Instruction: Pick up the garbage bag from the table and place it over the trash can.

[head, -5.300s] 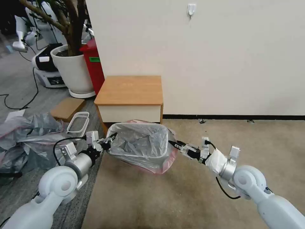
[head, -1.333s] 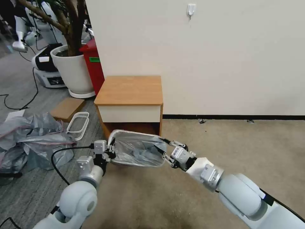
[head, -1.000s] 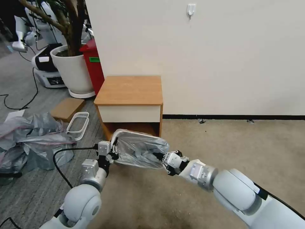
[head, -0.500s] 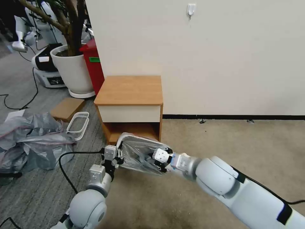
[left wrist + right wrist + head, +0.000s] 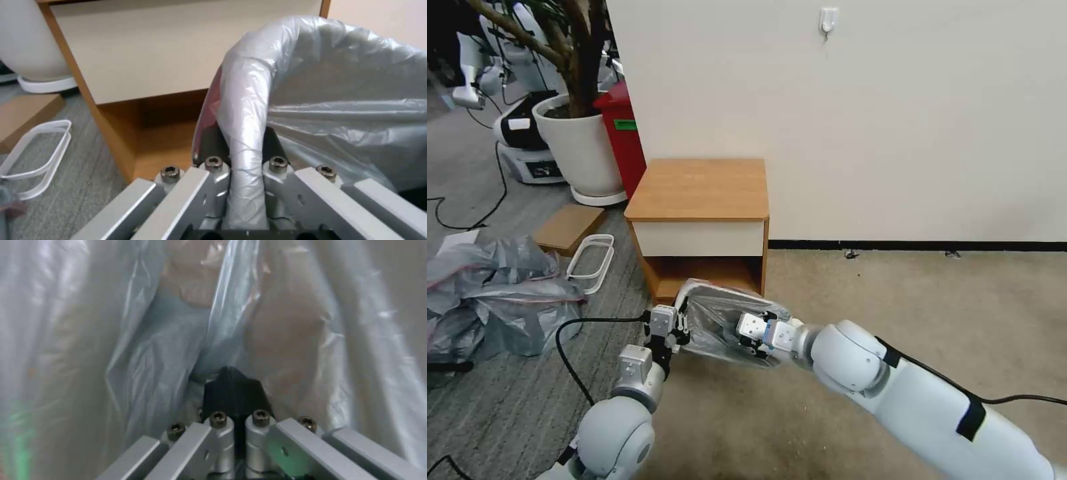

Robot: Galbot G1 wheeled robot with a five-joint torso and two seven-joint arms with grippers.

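The bag (image 5: 720, 320) is already sitting over the can (image 5: 688, 288), which is standing on the carpet just in front of the table (image 5: 699, 188), so the pick-up and most of the fitting look done; the table top is lying bare. In the left wrist view the grey plastic is wrapping over the can's rolled rim, with the pink-red band hanging down the outside wall on that side. The left gripper (image 5: 675, 327) is straddling that rim, its jaws closed onto the bag-covered edge (image 5: 245, 133). The right gripper (image 5: 752, 331) is reaching down inside the can, and its wrist view is showing crinkled film draping close all round, with the black jaws pressed together (image 5: 234, 391); whether a fold of bag is pinched between them cannot be told. What seems left is seating the liner down into the can and letting go on both sides. Nothing other than the bag and the right gripper is showing inside the can, though its bottom is hidden.
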